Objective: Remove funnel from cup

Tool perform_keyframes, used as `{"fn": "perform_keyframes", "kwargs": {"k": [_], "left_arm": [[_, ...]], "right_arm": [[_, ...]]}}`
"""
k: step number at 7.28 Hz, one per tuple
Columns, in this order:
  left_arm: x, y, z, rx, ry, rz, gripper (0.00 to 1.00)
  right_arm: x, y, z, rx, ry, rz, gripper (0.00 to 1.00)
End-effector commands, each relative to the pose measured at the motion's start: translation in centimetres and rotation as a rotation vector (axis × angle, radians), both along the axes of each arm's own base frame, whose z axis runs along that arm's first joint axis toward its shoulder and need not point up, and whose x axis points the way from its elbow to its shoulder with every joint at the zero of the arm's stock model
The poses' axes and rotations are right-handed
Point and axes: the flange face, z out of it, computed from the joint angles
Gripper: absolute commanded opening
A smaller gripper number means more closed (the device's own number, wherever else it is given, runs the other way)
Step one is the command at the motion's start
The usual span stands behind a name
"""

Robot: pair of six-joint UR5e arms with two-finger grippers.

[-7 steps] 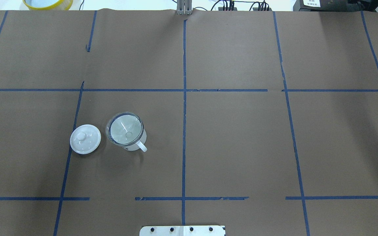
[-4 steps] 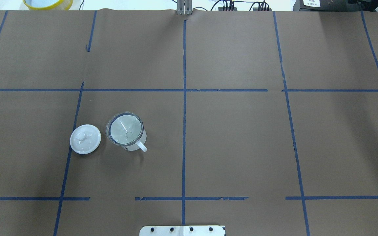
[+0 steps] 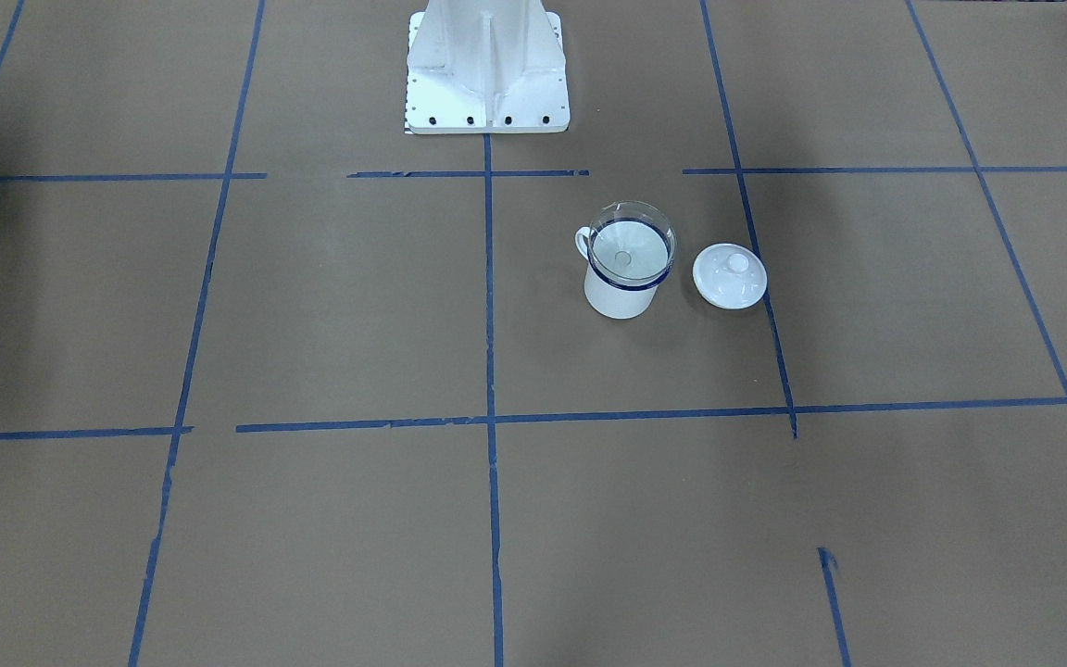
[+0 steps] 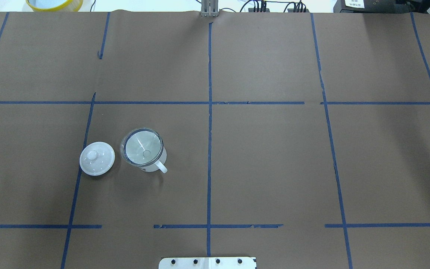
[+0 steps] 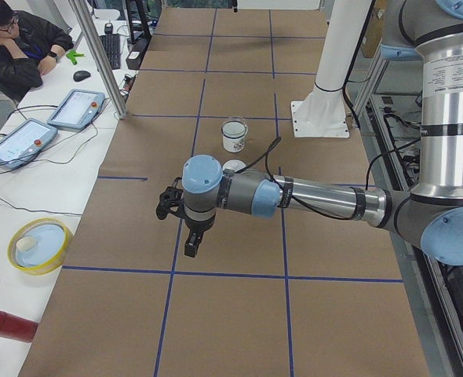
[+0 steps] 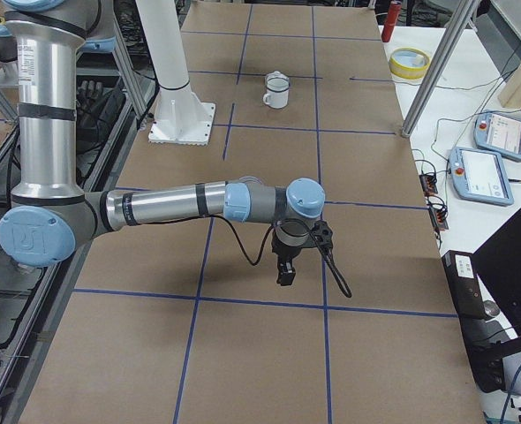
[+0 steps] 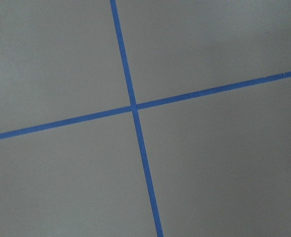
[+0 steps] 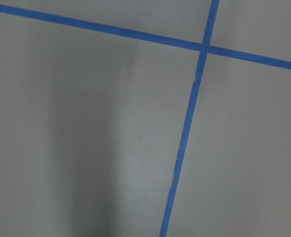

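1. The funnel (image 4: 142,147) sits upright in the mouth of the cup (image 3: 620,298), its clear cone resting on the dark blue rim and its spout hanging down inside. We judge that only the rim carries it, so it should come free with a straight upward lift.
2. The cup stands on the table (image 4: 274,168) in the robot's left half, with its handle turned toward the base and the centre tape line.
3. The lid (image 4: 97,158) lies knob-up just beside the cup, not touching it. We take it that it is off so the funnel can occupy the mouth.
4. The left arm reaches out low and about level over the table, and the left gripper (image 5: 191,251) points down above a tape crossing, well apart from the cup.
5. The right arm mirrors that pose at the far end, and the right gripper (image 6: 284,278) hangs over bare paper.
6. Only the side views show either pincer, so we cannot tell how wide either one is set. Nothing shows in either.
7. We judge the removal has not yet begun, and the left arm is the nearer one.
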Motion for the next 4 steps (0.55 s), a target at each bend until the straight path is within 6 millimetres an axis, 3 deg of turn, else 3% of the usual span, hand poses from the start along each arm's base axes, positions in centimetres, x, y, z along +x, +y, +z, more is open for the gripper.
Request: {"fn": "perform_keyframes", "kwargs": {"k": [1,2,4], "left_arm": [[-0.3,-1.2,-3.3,0.075,0.019,-0.037,1.00],[3.6,-3.6,-7.0,0.047,0.052,-0.064,1.00],[15.2,-6.0,-14.7,-0.087,0.123,-0.098,1.00]], "right_arm": [[0.0,0.0,0.0,0.000,0.000,0.000,1.00],[0.0,0.0,0.0,0.000,0.000,0.000,1.00],[0.0,0.0,0.0,-0.001,0.000,0.001,1.00]]}}
